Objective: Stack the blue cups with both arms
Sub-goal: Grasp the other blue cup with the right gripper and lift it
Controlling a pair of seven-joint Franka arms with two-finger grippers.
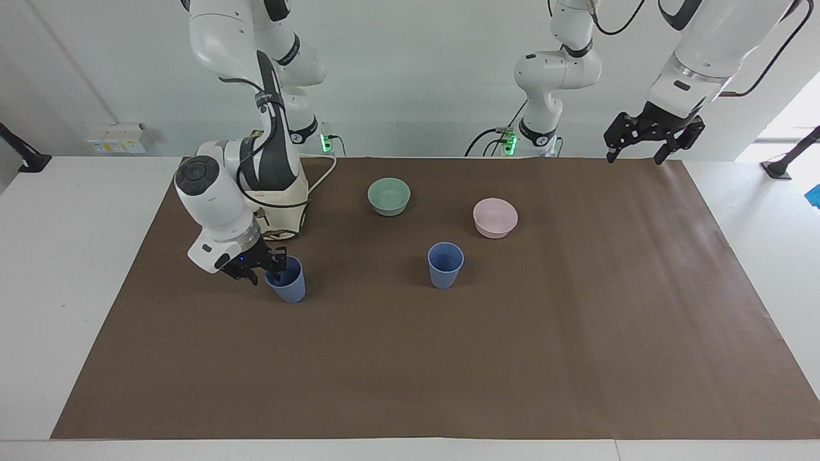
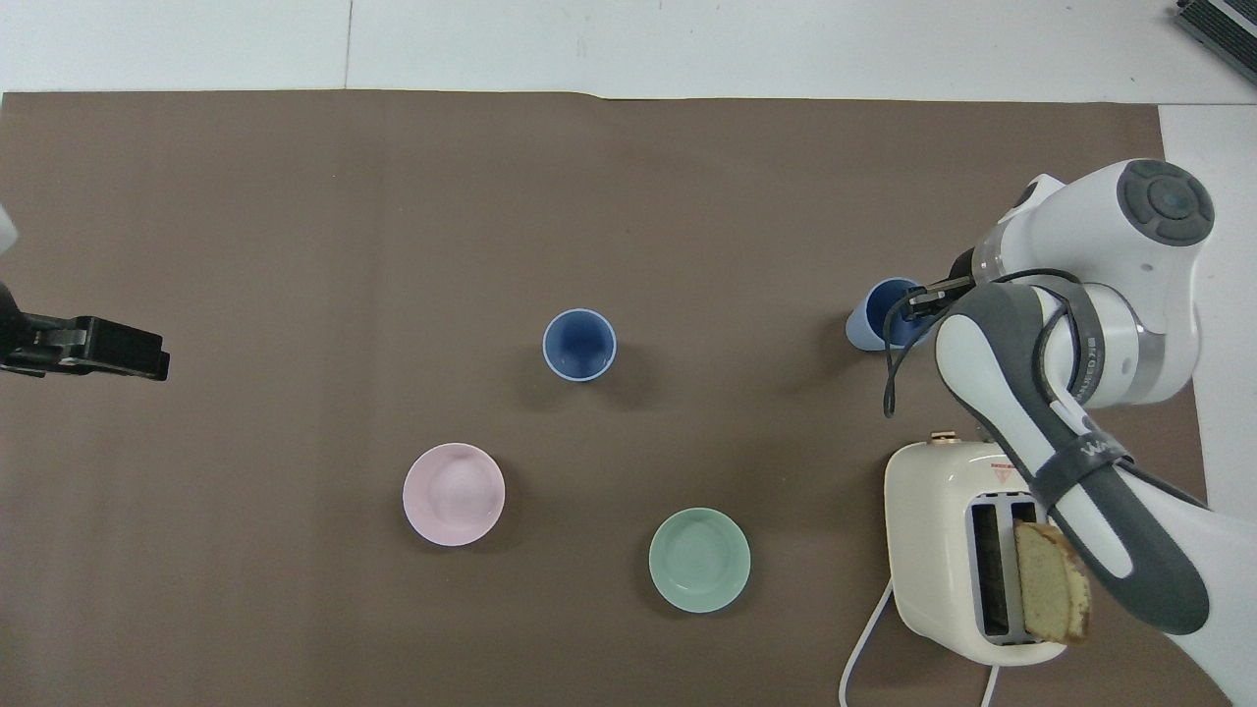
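Note:
One blue cup (image 1: 445, 264) stands upright mid-mat, farther from the robots than the two bowls; it also shows in the overhead view (image 2: 579, 344). The second blue cup (image 1: 289, 286) (image 2: 874, 322) stands toward the right arm's end, just farther out than the toaster. My right gripper (image 1: 266, 269) (image 2: 923, 300) is low at this cup's rim, half open and closing, one finger inside the cup and one outside its wall. My left gripper (image 1: 633, 157) (image 2: 147, 351) is open and empty, raised over the mat's edge at the left arm's end.
A cream toaster (image 1: 285, 198) (image 2: 957, 550) with a bread slice (image 2: 1051, 584) stands close to the right arm. A mint-green bowl (image 1: 389, 196) (image 2: 699, 560) and a pink bowl (image 1: 495, 218) (image 2: 454, 494) sit nearer to the robots than the middle cup. A brown mat (image 1: 512, 352) covers the table.

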